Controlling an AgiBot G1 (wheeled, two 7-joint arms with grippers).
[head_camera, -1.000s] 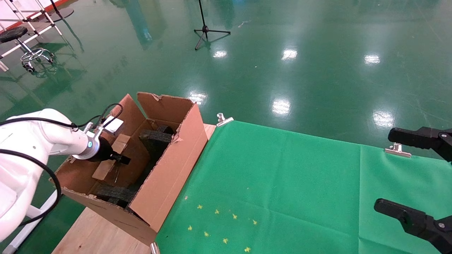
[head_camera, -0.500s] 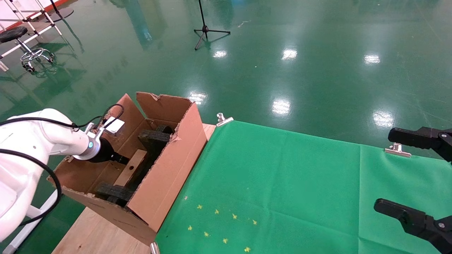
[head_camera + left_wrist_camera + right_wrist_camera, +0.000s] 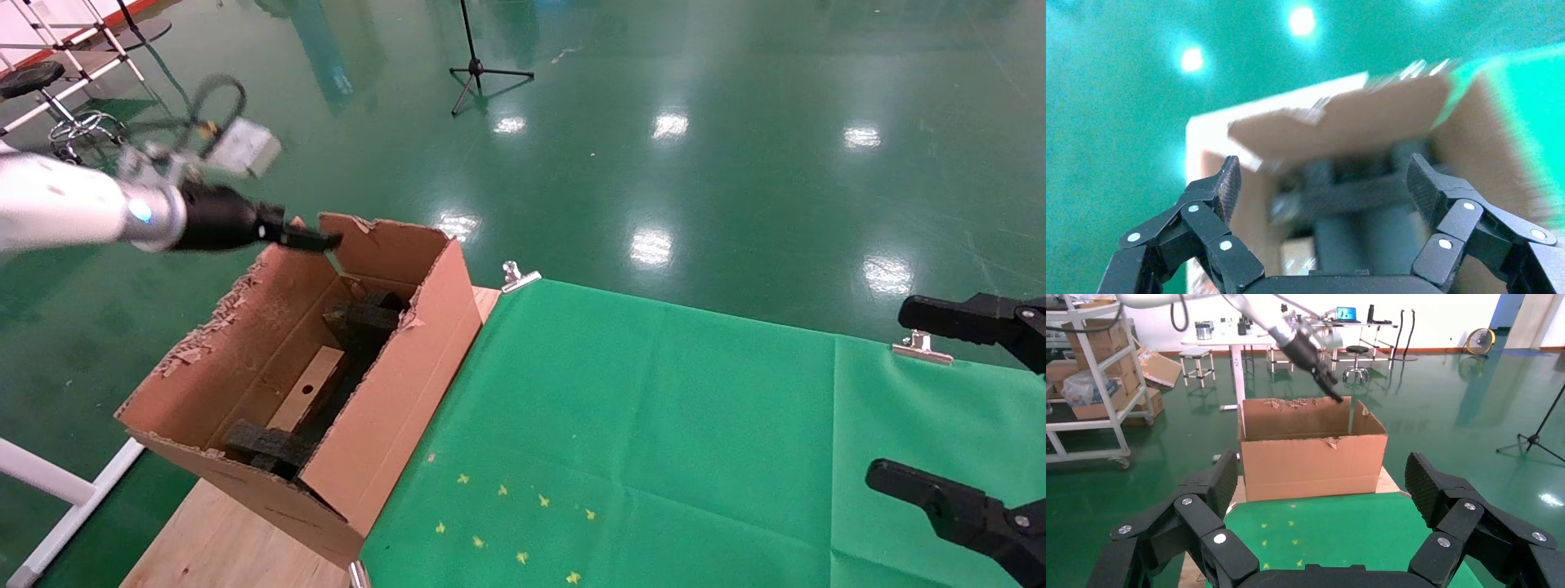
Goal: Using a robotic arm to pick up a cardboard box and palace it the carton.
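Right claw, parked at the counter's near right edge, fingers spread wide, empty. Cardboard box lies inside the carton between black foam blocks; only the head view shows it clearly. Left claw hovers above the carton's far flap; its blurred wrist view shows splayed, empty fingers.

White robotic arm with silver wrist, blue light, black cable, black linkage tool.

From our head we look down over the carton; our left wrist camera sits close above it; our right wrist faces it from farther off.
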